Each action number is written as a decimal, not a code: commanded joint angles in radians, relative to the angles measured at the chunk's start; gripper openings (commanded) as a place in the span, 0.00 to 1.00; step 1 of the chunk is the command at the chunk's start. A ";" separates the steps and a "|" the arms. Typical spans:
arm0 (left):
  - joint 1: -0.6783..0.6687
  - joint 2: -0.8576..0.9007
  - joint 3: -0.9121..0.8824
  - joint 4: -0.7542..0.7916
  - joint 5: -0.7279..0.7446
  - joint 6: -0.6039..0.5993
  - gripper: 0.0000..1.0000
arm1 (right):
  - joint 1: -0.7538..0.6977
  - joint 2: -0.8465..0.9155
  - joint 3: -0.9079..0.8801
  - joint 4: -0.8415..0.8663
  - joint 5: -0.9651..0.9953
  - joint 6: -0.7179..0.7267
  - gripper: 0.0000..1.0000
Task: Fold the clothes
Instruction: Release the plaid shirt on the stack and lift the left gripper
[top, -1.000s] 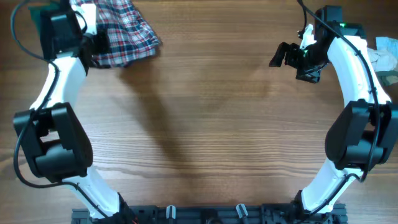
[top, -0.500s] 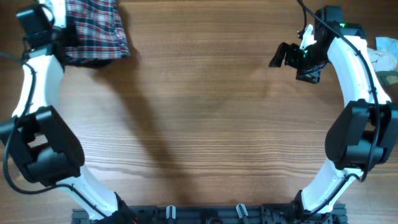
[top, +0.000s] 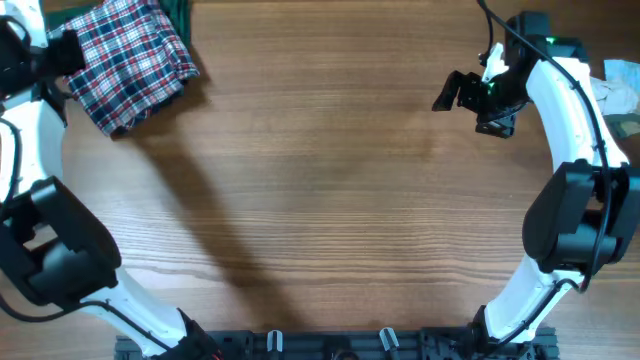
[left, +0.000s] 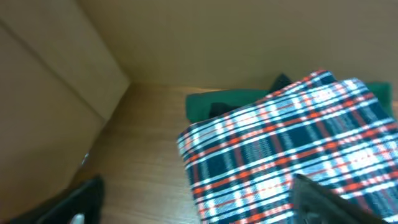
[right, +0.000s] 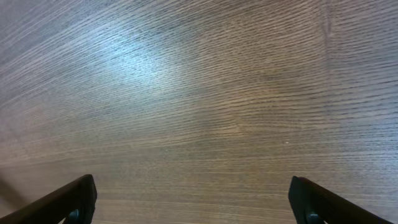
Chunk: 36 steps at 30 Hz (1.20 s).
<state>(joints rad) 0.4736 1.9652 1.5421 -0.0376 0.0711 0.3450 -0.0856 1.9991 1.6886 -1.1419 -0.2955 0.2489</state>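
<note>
Wood table (top: 330, 200) | plaid shirt (top: 130, 60) far-L | L-wrist cam shows green cloth (left: 224, 102) | L claw (left: 196, 193), R claw (right: 193, 190) wide, empty

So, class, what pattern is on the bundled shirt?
The shirt is red, white and navy plaid, clearest in the left wrist view.

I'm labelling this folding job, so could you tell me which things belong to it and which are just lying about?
Belongs to the job:
plaid shirt, far left

Lying about:
green cloth, by the shirt
pale cloth, far right
</note>
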 joint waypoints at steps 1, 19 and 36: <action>0.018 0.003 0.026 0.003 -0.009 -0.131 1.00 | 0.010 -0.001 0.013 -0.004 -0.020 0.016 1.00; -0.194 0.161 0.026 0.002 -0.035 -0.354 0.04 | 0.010 -0.001 0.013 -0.007 -0.046 -0.014 1.00; -0.143 0.469 0.026 0.336 -0.063 -0.354 0.04 | 0.010 -0.001 0.013 -0.002 -0.043 -0.011 1.00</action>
<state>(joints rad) 0.3294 2.3497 1.5696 0.3168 0.0231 0.0010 -0.0830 1.9991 1.6886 -1.1419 -0.3214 0.2443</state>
